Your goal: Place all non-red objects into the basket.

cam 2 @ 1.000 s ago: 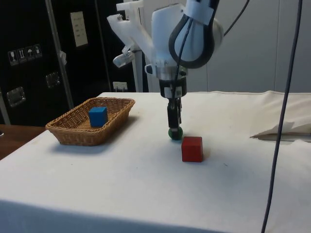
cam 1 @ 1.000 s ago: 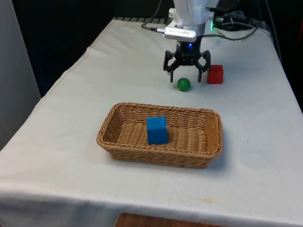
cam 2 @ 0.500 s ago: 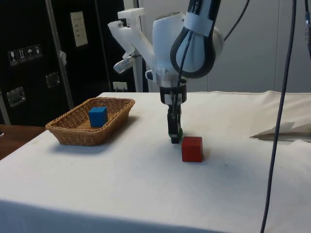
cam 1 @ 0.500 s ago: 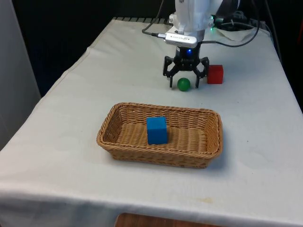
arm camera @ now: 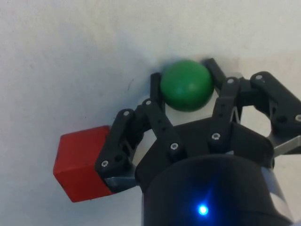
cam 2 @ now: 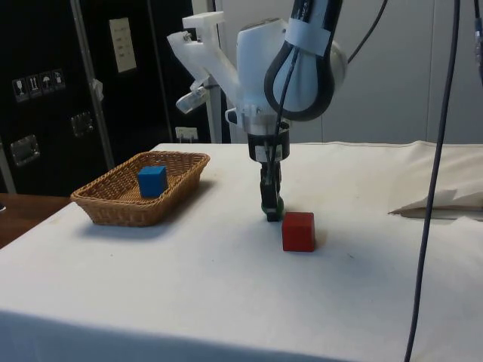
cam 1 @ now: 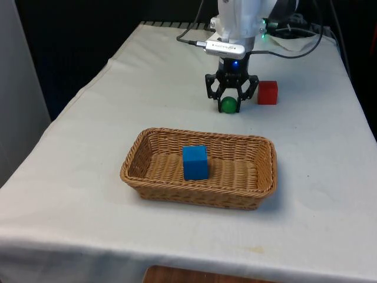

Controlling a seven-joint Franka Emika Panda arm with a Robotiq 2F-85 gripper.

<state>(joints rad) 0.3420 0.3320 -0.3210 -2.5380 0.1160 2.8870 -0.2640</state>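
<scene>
Green smooth ball (arm camera: pixel 186 84) pinched between jaws, resting on white cloth (cam 1: pixel 88 153).

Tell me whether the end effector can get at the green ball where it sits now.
Yes, it looks so: the end effector is already down at the small green ball on the white cloth, a finger on each side. The red cube stands apart beside it, not in the way.

Fingers (arm camera: pixel 155 92) snug on both sides of ball (arm camera: pixel 186 84), no gap left there. Red block (cam 1: pixel 267 92) sits just beside one finger, tight squeeze that side. Other side open cloth. Basket (cam 1: pixel 259 191) well apart, blue block (cam 1: pixel 195 162) inside.
</scene>
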